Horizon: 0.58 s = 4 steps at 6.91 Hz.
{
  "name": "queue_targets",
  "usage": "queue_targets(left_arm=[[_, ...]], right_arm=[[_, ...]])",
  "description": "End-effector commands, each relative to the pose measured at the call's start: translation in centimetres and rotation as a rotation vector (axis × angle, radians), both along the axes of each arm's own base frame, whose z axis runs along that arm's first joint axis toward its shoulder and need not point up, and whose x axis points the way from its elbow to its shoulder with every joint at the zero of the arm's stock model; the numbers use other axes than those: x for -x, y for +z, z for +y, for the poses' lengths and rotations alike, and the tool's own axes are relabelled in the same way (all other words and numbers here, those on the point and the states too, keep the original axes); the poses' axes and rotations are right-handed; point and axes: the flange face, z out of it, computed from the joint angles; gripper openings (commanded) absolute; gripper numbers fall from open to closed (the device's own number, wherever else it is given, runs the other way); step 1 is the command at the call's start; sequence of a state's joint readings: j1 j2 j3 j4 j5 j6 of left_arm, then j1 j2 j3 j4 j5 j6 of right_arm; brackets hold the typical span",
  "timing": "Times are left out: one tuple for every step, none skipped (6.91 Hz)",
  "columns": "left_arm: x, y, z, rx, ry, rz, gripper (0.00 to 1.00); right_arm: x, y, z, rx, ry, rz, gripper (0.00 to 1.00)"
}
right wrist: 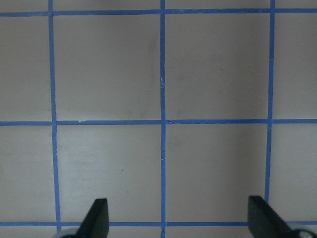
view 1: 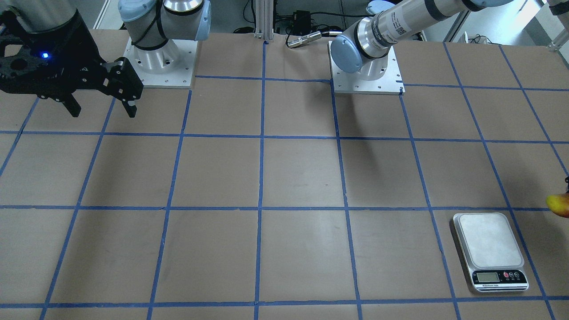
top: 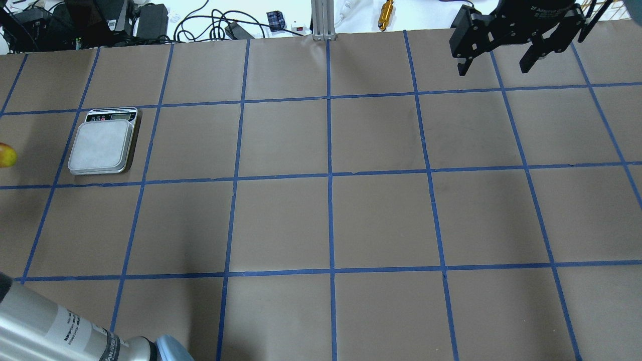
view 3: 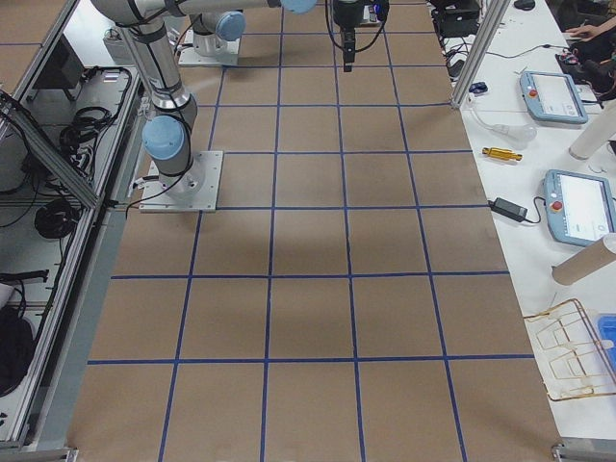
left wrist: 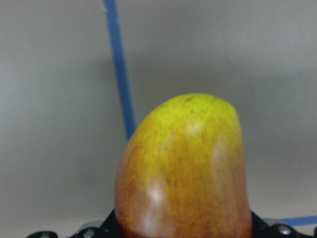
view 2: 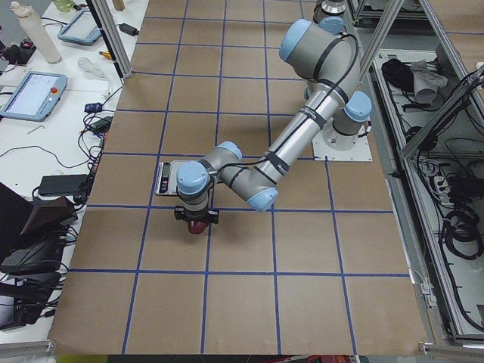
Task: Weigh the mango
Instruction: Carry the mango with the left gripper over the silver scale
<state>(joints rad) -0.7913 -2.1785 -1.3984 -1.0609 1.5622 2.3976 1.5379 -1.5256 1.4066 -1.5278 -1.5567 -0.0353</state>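
The mango, yellow at the tip and orange-red lower down, fills the left wrist view and sits between the jaws of my left gripper, which is shut on it. It shows at the table's left end in the overhead view and at the right edge in the front view, just beside the silver scale. The scale's platform is bare. My right gripper is open and empty, high over the far right of the table, with both fingertips spread wide.
The brown table has a blue tape grid. Cables, boxes and a gold cylinder lie beyond the far edge. A silver connector lies between the arm bases. Operator tablets sit on the side bench.
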Motion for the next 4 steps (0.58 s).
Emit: queue_targets(left_arm=[[7.6,-0.9,-3.7,-0.006,0.037,0.042,0.00],[10.4,-2.2,-4.3,-0.015,0.063,0.080,0.00],[12.4,-3.0,-4.9,-0.015,0.095,0.115,0.00],[12.8,-3.4,-5.1,-0.016,0.091,0.123,0.00]], right_arm=[[0.0,0.0,0.0,-0.001,0.001,0.000,1.00],[0.0,0.0,0.0,-0.001,0.001,-0.001,1.00],[0.0,0.0,0.0,-0.001,0.001,0.000,1.00],[0.0,0.0,0.0,0.001,-0.001,-0.001,1.00]])
